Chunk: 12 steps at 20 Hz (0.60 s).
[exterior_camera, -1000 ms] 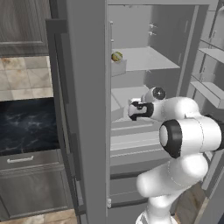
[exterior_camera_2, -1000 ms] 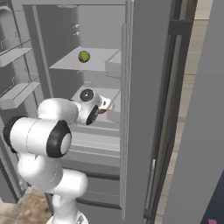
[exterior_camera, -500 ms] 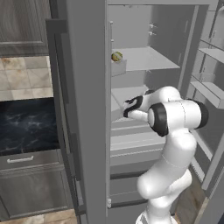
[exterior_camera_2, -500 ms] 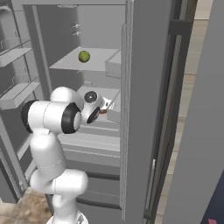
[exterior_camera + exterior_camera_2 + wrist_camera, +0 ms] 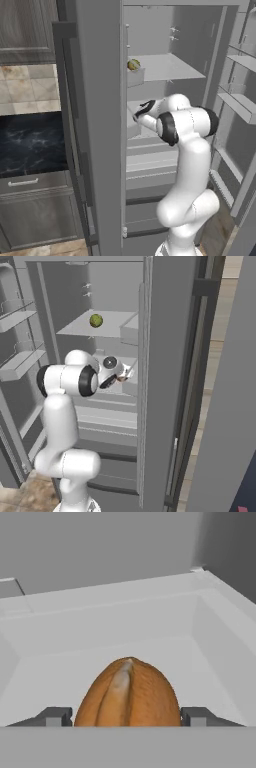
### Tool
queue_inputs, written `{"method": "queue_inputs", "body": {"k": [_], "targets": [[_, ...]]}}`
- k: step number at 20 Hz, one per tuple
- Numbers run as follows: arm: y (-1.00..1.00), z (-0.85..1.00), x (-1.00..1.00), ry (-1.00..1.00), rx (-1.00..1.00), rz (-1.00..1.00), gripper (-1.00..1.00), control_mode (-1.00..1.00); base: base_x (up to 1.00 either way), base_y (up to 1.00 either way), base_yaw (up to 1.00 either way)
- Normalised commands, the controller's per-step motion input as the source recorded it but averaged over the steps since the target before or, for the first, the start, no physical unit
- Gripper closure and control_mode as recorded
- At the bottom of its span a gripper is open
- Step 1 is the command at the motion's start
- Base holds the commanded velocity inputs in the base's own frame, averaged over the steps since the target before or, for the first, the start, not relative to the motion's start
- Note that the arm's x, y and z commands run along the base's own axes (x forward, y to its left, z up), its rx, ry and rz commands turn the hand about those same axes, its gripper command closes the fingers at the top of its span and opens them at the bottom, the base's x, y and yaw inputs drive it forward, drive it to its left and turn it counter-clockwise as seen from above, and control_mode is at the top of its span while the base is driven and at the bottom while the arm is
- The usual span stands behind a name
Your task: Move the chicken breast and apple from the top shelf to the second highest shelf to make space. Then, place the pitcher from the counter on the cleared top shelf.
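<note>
Currently pincer (image 5: 128,717) holds chicken breast (image 5: 128,692) between fingertips (image 5: 56,716), lower centre of hand view, above pale grey bin (image 5: 210,637). Left base view: pincer (image 5: 144,109) at frame centre, level with second highest shelf (image 5: 145,125). Apple (image 5: 96,320) sits on top shelf (image 5: 112,326), upper left of right base view. Counter (image 5: 30,142) at left edge, left base view.

Matt, finely grained chicken breast (image 5: 128,693); glossy veined counter (image 5: 30,142)
</note>
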Motion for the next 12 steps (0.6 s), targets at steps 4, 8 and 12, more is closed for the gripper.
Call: {"method": "queue_inputs", "body": {"k": [4, 8, 12], "targets": [[-0.08, -0.03, 0.44, 0.00, 0.00, 0.00, -1.00, -1.00, 0.00, 0.00, 0.00], [0.00, 0.00, 0.18, -0.01, 0.00, 0.00, -1.00, -1.00, 0.00, 0.00, 0.00], [0.05, 0.00, 0.00, -0.06, 0.00, 0.02, -1.00, -1.00, 0.00, 0.00, 0.00]]}}
